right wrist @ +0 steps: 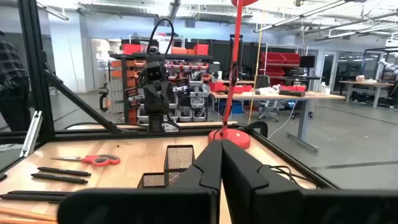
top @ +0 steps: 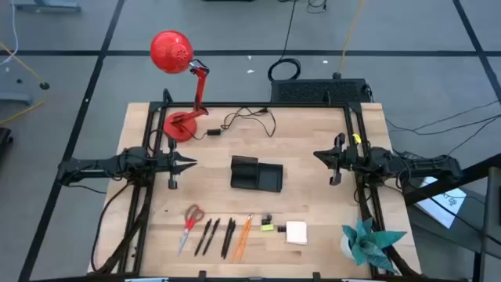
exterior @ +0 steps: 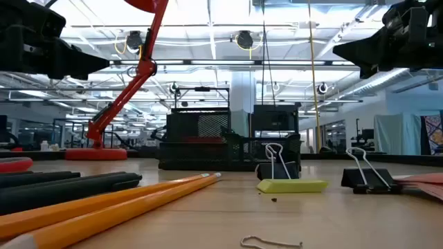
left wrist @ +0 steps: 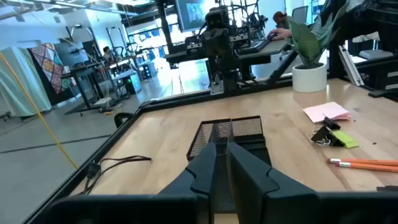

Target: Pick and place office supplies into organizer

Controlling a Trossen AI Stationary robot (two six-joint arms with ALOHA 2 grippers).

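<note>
The black mesh organizer (top: 256, 174) stands mid-table, taller compartment toward the left. The supplies lie in a row by the near edge: red-handled scissors (top: 190, 223), black pens (top: 218, 236), orange pencils (top: 243, 233), black binder clips (top: 268, 219), a yellow-green piece (top: 269, 229) and a pale sticky-note pad (top: 296, 232). My left gripper (top: 190, 163) hovers slightly open, left of the organizer (left wrist: 227, 130). My right gripper (top: 317, 154) hovers shut to its right, pointing at the organizer (right wrist: 177, 158). Both hang well above the table and touch nothing.
A red desk lamp (top: 176, 55) stands with its base (top: 182, 125) at the far left, its cord (top: 246, 119) trailing along the far edge. A teal paper plant (top: 368, 243) sits at the near right corner. A black box with cables (top: 317, 90) lies beyond the table.
</note>
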